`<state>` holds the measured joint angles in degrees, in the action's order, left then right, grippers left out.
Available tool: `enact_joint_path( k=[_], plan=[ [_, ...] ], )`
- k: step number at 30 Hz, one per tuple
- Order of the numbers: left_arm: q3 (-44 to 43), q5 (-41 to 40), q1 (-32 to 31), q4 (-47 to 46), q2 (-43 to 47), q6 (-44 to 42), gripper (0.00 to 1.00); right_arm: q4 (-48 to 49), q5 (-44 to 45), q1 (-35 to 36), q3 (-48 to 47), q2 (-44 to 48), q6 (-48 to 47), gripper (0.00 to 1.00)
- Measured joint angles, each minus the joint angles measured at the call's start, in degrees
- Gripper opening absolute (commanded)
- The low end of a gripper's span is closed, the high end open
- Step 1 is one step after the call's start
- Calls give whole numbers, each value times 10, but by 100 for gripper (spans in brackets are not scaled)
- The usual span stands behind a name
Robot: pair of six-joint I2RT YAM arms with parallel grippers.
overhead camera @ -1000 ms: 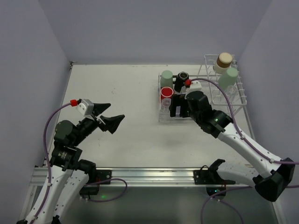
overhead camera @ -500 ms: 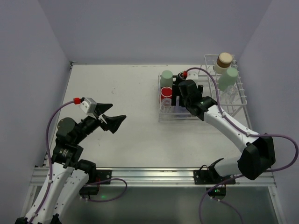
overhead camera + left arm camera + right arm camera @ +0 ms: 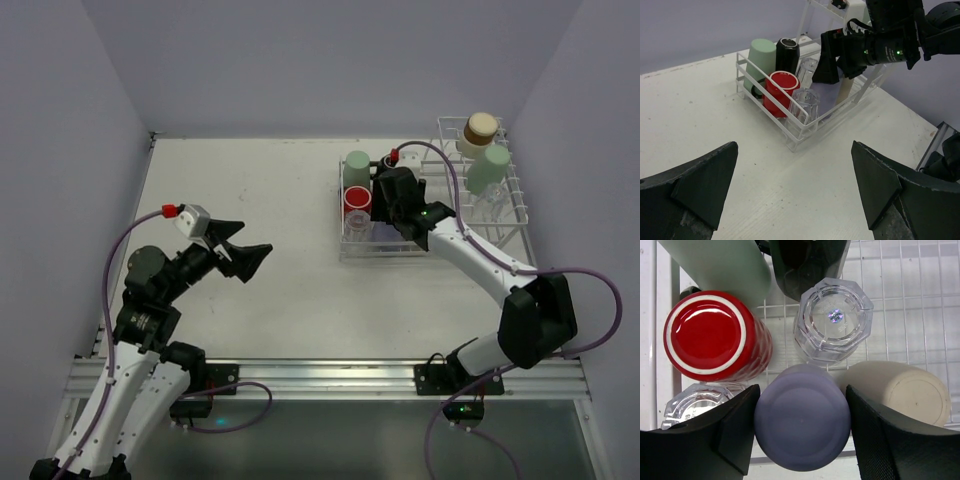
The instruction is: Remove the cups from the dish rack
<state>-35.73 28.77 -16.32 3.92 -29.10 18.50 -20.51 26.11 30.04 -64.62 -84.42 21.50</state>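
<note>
Dish rack (image 3: pixel 350 256) stands on the counter (image 3: pixel 250 190), right of centre, with its low basket to the left and its taller slotted part to the right. The basket holds seven cups bottom up:
- red mug (image 3: pixel 707 332)
- pale green cup (image 3: pixel 720 260)
- black mug (image 3: pixel 805 260)
- clear glass (image 3: pixel 832 320)
- second glass (image 3: pixel 695 402)
- lavender tumbler (image 3: pixel 801 440)
- cream cup (image 3: pixel 900 392), leaning at the right

The slotted part carries a tan-topped cup (image 3: pixel 480 128) and a green cup (image 3: pixel 490 168).

Right gripper (image 3: pixel 802 390) is down over the near side of the basket. Its fingers stand apart, one at each side of the lavender tumbler and close against its wall; contact cannot be confirmed.

Left gripper (image 3: pixel 794 147) hangs above the counter, well left of the rack. Its fingers are spread wide and empty.
</note>
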Motion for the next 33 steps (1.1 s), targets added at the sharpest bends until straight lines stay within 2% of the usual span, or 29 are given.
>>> enact_joint_path(
  k=[1, 7, 11, 14, 18, 21, 24, 30, 33],
  plan=[
    [0, 0, 0, 0, -4, 1, 100, 0, 1, 0, 0, 2, -1, 41],
    [0, 26, 0, -18, -46, 23, 100, 2, 21, 19, -5, 49, -31, 40],
    [0, 75, 0, -63, -82, 72, 100, 8, 38, 48, -25, 119, -53, 39],
    [20, 114, 0, -134, -97, 140, 98, 24, 13, 64, -24, 183, -49, 38],
    [73, 154, 0, -247, -98, 246, 92, 115, -129, 73, 28, 290, 7, 38],
    [99, 169, 0, -316, -107, 312, 91, 210, -248, 81, 84, 332, 76, 36],
    [113, 174, 0, -362, -113, 360, 90, 287, -326, 93, 118, 328, 136, 36],
    [122, 174, 0, -423, -107, 417, 89, 362, -405, 107, 153, 280, 208, 36],
    [122, 174, -2, -447, -106, 431, 80, 400, -432, 116, 160, 257, 238, 36]
  ],
)
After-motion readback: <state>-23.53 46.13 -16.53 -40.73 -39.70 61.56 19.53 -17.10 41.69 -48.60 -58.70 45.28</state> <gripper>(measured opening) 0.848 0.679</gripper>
